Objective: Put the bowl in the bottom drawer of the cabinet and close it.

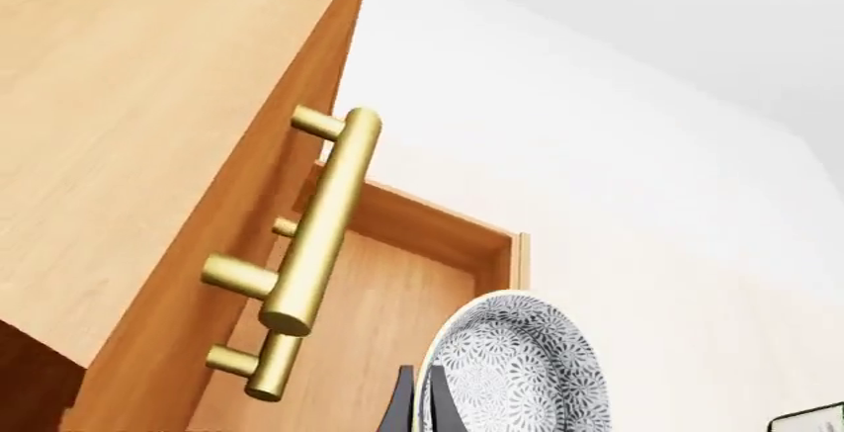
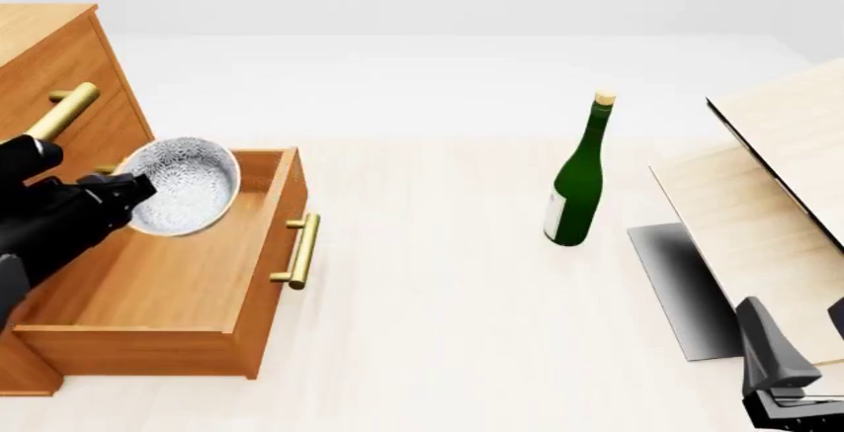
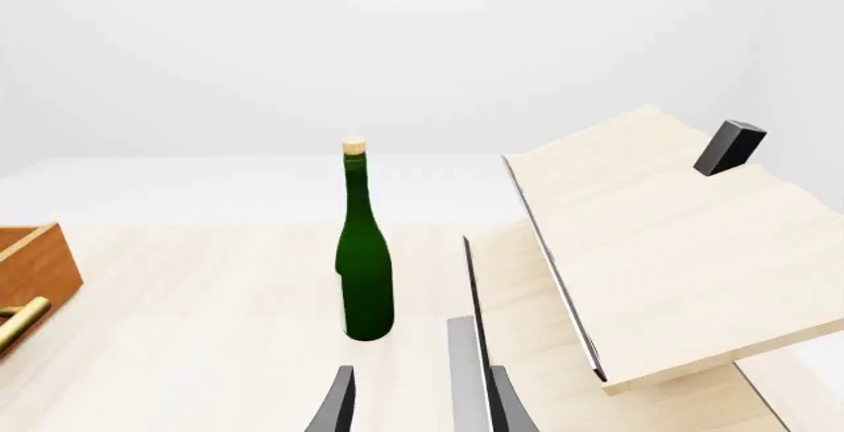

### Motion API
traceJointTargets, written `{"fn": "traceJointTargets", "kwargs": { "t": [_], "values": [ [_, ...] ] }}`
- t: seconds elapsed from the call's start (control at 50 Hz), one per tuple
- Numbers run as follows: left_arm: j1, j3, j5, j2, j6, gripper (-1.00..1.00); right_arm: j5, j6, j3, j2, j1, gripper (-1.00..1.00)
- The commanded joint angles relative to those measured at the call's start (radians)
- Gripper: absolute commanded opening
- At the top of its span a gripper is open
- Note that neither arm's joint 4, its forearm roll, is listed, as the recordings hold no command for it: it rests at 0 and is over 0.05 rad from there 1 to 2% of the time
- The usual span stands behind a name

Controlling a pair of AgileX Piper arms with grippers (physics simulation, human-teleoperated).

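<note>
- While the left gripper (image 2: 132,193) pinches the tilted bowl (image 2: 185,186) at frame left, it hangs over the open bottom drawer (image 2: 257,284).
- Right gripper (image 3: 415,402), lower right, fingers spread, empty.

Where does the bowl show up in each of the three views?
Front view: the bowl is at the left gripper, tilted above the open bottom drawer.
Left wrist view: at the lower edge, rim toward the camera.
Right wrist view: not in it.
Shared landmark: the drawer's brass handle.

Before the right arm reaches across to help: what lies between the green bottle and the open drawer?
Only bare tabletop between green bottle and bottom drawer, per front view.
</note>
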Motion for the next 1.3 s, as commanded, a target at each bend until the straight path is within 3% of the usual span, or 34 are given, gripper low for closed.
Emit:
{"fn": "traceJointTargets", "kwargs": {
  "t": [0.02,0.62,1.3],
  "values": [
    [0.077,-0.011,-0.02,0.014,-0.039,-1.0,0.007,-0.003,0.0,-0.011,-0.002,1.0],
    [0.095,-0.028,-0.165,0.277,-0.03,-1.0,0.008,-0.003,-0.001,-0.012,-0.002,1.0],
    [0.084,-0.014,-0.232,0.387,-0.005,-1.0,0.008,-0.003,-0.001,-0.013,-0.002,1.0]
  ]
}}
